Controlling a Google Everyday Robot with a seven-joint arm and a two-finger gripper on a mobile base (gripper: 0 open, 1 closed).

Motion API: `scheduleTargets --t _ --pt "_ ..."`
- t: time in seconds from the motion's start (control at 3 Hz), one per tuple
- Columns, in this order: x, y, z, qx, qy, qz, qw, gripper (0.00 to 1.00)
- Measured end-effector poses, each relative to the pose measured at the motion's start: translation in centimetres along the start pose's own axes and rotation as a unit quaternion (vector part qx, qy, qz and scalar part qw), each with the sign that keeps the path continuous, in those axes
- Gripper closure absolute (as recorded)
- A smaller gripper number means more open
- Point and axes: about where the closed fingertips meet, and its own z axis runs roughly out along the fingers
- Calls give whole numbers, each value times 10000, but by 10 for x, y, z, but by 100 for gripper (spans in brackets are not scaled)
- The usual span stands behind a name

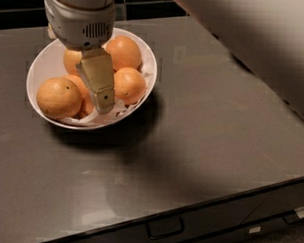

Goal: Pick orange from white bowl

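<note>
Large round orange with dimpled matte yellow-orange skin (59,97), lying against the rim of wide glossy white paper-lined bowl (150,63), touching smaller deeper-orange fruits (129,85). Likely firm, fairly heavy, apt to roll; best gripped across its widest middle. Grey-housed gripper (103,101) hanging over bowl's centre, just beside the orange; open or closed, impossible to tell

Pale grey rounded wrist housing (75,18), vent slits (95,30), tan end effector (102,104) at upper left, dark screw (107,97)

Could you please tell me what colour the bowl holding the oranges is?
White bowl, clear in the camera view; the pincer hangs over its middle.
</note>
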Motion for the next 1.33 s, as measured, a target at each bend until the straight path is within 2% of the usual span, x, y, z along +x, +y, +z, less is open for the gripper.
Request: scheduleTargets --t 0.67,1.33 --pt "-13 -19 28 -231 -165 -239 9993 0" --pt "-18 -20 45 -393 -294 -296 9984 34"
